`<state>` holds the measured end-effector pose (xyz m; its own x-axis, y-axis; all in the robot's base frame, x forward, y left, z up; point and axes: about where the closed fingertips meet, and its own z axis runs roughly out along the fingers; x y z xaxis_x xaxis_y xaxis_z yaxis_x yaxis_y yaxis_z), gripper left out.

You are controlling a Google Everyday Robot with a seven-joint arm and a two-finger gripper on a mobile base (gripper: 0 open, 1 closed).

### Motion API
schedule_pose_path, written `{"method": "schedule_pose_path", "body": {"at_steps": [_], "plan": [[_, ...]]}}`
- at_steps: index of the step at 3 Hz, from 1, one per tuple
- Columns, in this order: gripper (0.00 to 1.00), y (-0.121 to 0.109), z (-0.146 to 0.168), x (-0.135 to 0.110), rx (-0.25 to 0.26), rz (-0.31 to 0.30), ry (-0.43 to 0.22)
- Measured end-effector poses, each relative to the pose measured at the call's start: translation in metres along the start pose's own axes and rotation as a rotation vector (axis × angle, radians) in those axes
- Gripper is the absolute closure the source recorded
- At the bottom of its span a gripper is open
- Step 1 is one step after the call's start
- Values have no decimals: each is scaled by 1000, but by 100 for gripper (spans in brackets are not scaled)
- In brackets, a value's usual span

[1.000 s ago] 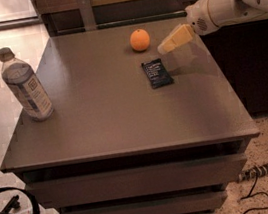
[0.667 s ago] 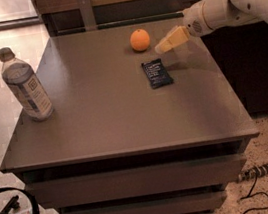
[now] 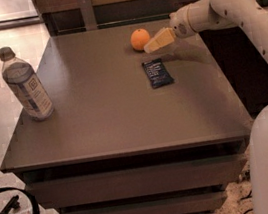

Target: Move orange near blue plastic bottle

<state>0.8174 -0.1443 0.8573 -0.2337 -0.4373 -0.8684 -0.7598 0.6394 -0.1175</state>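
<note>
Grey tabletop (image 3: 106, 123) filled most of the view, with the orange (image 3: 140, 39) sitting towards its far edge and the blue plastic bottle (image 3: 25, 83) standing upright near the left edge, well apart from the fruit. A flat dark snack packet (image 3: 157, 72) lay between the orange and the near edge, just clear of the fruit. Over the last second the gripper (image 3: 150, 46) had slid leftward along the far side of the table, closing the gap that had separated it from the orange; its pale tip now sat just beside the fruit's right flank, possibly touching it. Whether the gripper was open or closed could not be told from this angle, and it had hold of nothing that could be seen. The orange itself had not shifted, nor had the bottle. So the approach looked nearly done, while the grasp and the whole carry across to the bottle remained ahead.
</note>
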Motion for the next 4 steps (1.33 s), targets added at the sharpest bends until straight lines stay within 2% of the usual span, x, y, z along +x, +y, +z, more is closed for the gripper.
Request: {"method": "schedule_pose_path", "body": {"at_steps": [1,2,4], "plan": [[0,2,29,-7,-36,-2,-23],[0,6,45,-12,-55,-5,-45],[41,17,61,-14,-78,0,-63]]}}
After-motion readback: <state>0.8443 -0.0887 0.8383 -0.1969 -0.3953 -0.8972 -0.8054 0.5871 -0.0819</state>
